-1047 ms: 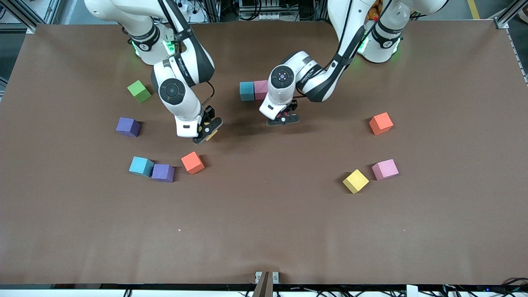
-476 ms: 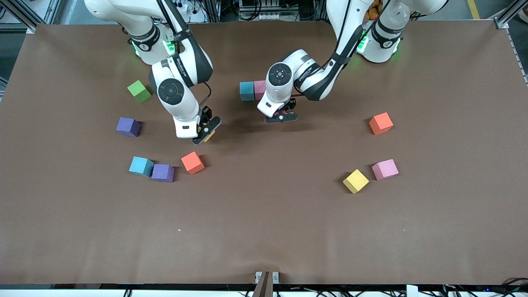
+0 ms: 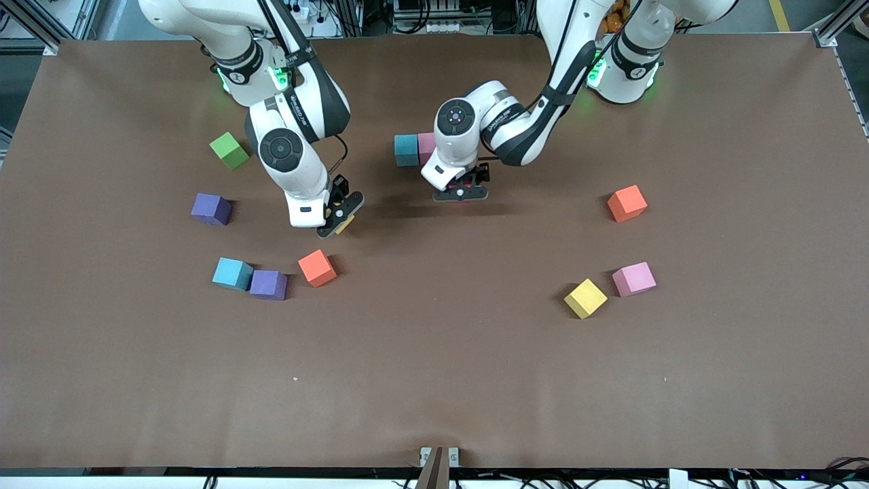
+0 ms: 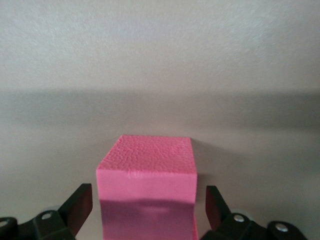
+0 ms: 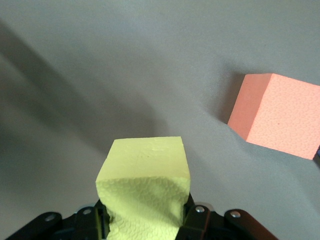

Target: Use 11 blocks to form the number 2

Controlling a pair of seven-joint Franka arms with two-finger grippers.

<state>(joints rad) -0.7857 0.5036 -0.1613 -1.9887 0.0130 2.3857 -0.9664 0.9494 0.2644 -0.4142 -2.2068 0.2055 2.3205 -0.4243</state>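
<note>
left gripper just released pebbly pink cube.

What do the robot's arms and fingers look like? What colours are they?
Both arms are glossy white with rounded shells, black bands at the joints and round dark caps on the wrists. Green lights glow near each base, and thin black cables run alongside. The left gripper and right gripper are black, with short black fingers and small silver screws.

Right claw grips a yellow block above the table
</note>
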